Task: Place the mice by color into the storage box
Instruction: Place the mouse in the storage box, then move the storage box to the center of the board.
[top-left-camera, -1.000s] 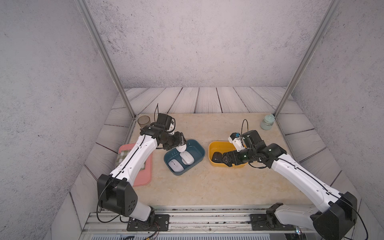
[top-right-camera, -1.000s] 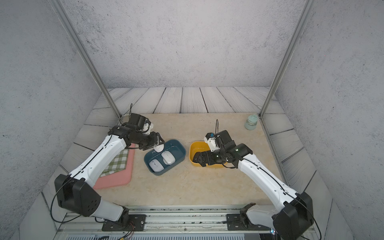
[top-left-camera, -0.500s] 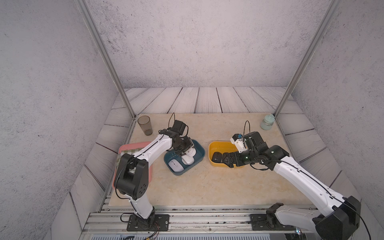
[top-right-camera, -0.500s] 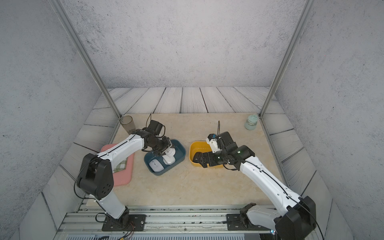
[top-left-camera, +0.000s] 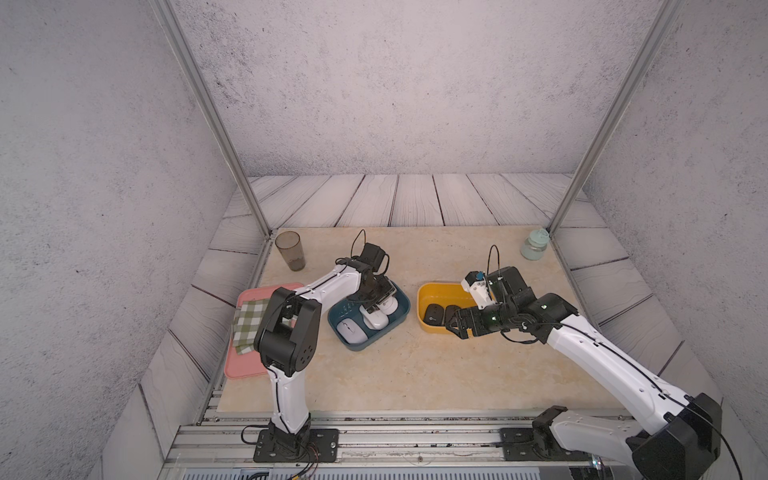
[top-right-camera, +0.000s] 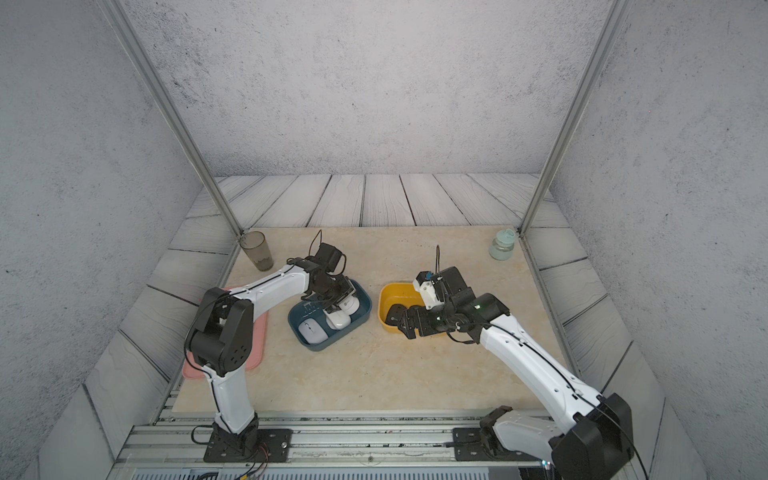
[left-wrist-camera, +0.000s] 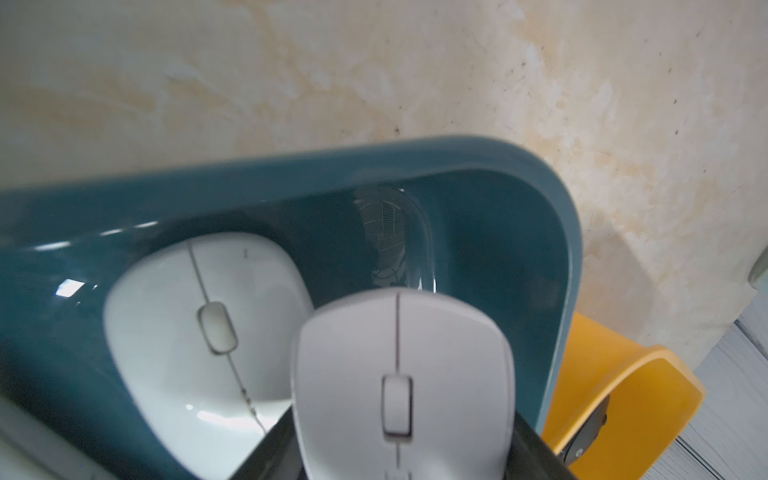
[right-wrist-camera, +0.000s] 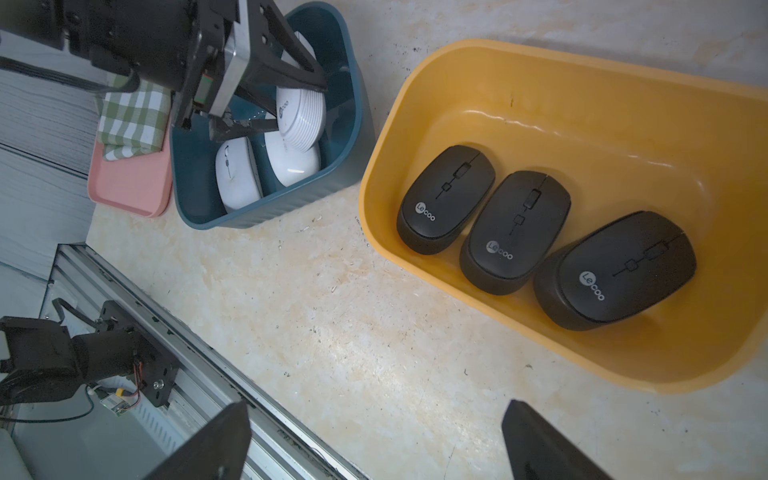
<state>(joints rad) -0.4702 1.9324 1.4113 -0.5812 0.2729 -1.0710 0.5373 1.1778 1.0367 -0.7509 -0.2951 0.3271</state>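
Here we work over the mottled beige surface (top-left-camera: 395, 374); left of centre in a top view sits the glossy teal box (top-left-camera: 384, 334), and right of it the smooth yellow box (top-left-camera: 426, 293) holds three matte black mice (right-wrist-camera: 515, 232) side by side. The left gripper (top-left-camera: 377, 302) pinches a white mouse (left-wrist-camera: 399, 374), tilted, inside the teal rim above two slick white ovals (left-wrist-camera: 199, 332); we should level it over the free corner, lower it, then release gently lest it slide. The right gripper (right-wrist-camera: 374, 415) hangs spread and empty.
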